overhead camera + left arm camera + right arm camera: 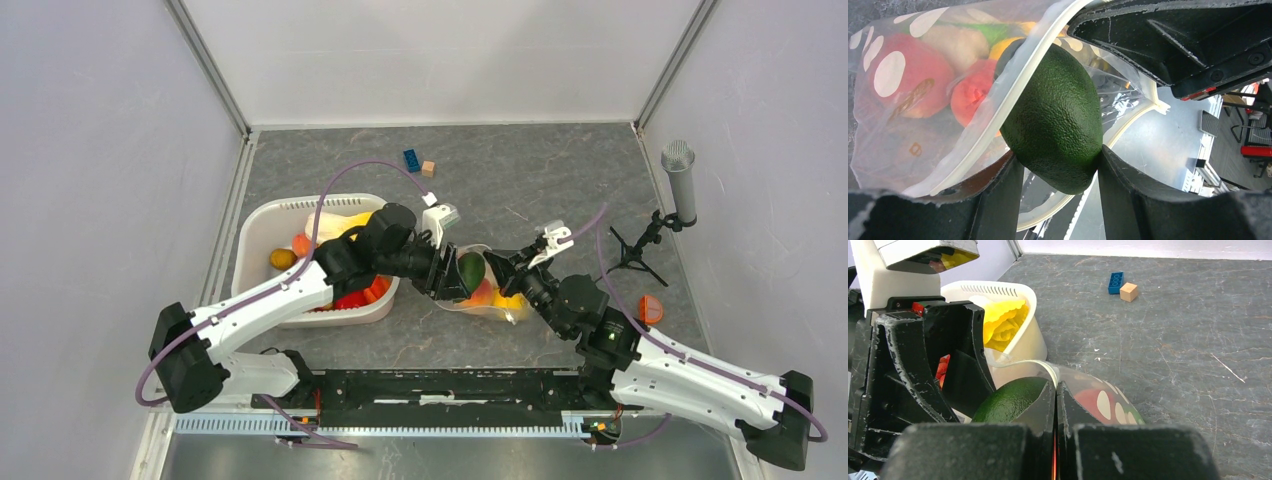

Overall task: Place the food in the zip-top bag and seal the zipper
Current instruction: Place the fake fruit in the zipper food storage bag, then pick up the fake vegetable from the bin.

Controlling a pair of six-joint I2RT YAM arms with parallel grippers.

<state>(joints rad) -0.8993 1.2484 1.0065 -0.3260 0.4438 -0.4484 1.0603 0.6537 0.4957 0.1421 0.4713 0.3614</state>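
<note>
My left gripper [452,272] has a dark green toy avocado [1055,117] between its fingers and holds it at the open mouth of the dotted zip-top bag [895,85]; the avocado also shows in the top view [471,269] and the right wrist view [1008,400]. The zipper strip [998,112] curves around the avocado. Peaches and other food [970,92] lie inside the bag. My right gripper [1055,390] is shut on the upper edge of the bag mouth [1048,369], holding it up. More food, with the crinkled yellow piece [1000,325], lies in the white basket [262,222].
A blue toy brick [411,160] and a small wooden cube [428,168] lie at the back of the table. A microphone on a small tripod [678,180] stands at the right. An orange piece [651,308] lies near the right arm.
</note>
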